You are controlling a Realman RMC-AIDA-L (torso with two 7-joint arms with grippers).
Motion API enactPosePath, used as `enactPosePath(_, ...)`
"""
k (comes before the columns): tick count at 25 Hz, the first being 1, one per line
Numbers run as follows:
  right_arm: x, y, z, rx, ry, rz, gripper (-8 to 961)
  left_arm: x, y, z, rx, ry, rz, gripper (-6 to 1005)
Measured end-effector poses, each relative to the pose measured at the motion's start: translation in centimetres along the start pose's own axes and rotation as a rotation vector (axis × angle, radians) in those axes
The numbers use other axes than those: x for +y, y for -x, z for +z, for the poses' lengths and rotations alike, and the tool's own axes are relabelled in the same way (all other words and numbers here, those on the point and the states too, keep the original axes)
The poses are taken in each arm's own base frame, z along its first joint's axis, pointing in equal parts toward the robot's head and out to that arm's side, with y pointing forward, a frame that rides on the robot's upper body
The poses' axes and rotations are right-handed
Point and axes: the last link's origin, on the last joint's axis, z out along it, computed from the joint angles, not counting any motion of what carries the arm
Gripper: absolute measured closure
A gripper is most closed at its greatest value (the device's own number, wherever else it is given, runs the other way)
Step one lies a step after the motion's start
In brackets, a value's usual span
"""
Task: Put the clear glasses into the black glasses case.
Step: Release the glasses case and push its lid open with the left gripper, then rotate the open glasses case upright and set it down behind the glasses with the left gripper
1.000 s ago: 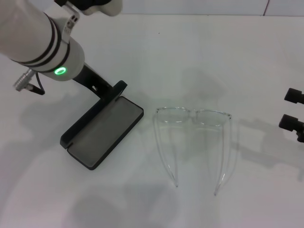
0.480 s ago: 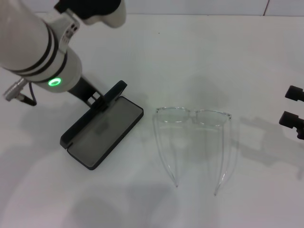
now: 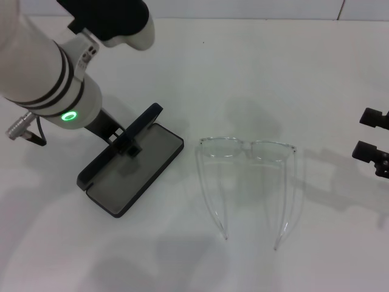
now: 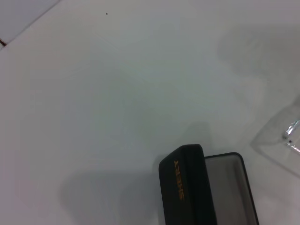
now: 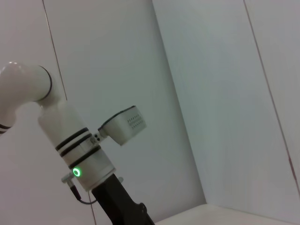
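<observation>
The black glasses case point(image 3: 135, 172) lies open on the white table, left of centre, grey lining up. Its lid point(image 3: 143, 120) stands on edge along the far side. My left gripper point(image 3: 123, 140) hangs right at that lid, partly over the lining. In the left wrist view the lid point(image 4: 182, 187) shows orange lettering beside the lining. The clear glasses point(image 3: 246, 150) lie just right of the case, temple arms unfolded and pointing toward the near edge; one corner point(image 4: 290, 135) shows in the left wrist view. My right gripper point(image 3: 372, 135) waits open at the far right edge, apart from both.
The left arm's thick white forearm point(image 3: 42, 67) with a green light point(image 3: 70, 115) and a grey plug point(image 3: 18, 128) hangs over the table's left side. The right wrist view faces a wall and the left arm point(image 5: 79, 154).
The left arm has swung left and down, bringing its gripper from behind the lid to over the case's lining. The glasses have not moved. The right gripper shifted slightly.
</observation>
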Motion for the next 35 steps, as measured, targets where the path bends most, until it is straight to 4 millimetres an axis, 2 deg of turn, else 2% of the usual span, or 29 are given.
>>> enactPosePath(2, 0.0, 0.0, 0.0, 0.0, -0.001, 0.001, 230, -0.2, 0.1, 0.7, -0.014, 0.005, 0.001, 396)
enactPosePath(9, 0.1, -0.2, -0.2, -0.001, -0.006, 0.009, 230, -0.9, -0.3, 2.3, -0.029, 0.001, -0.01, 460)
enactPosePath(21, 0.2, -0.4, -0.3, -0.009, -0.011, 0.021, 230, -0.8, -0.1, 2.7, -0.07, 0.006, 0.007, 571)
enactPosePath(27, 0.3, -0.4, -0.3, -0.011, -0.01, 0.025, 230, -0.6, -0.3, 2.6, -0.066, 0.006, 0.019, 754)
enactPosePath(31, 0.3, -0.5, -0.3, -0.014, -0.012, 0.031, 230, -0.5, -0.5, 2.4, -0.06, 0.001, 0.04, 782)
enactPosePath(35, 0.3, -0.5, -0.6, -0.024, -0.029, 0.033, 230, -0.5, -1.3, 1.4, -0.014, -0.015, 0.078, 789)
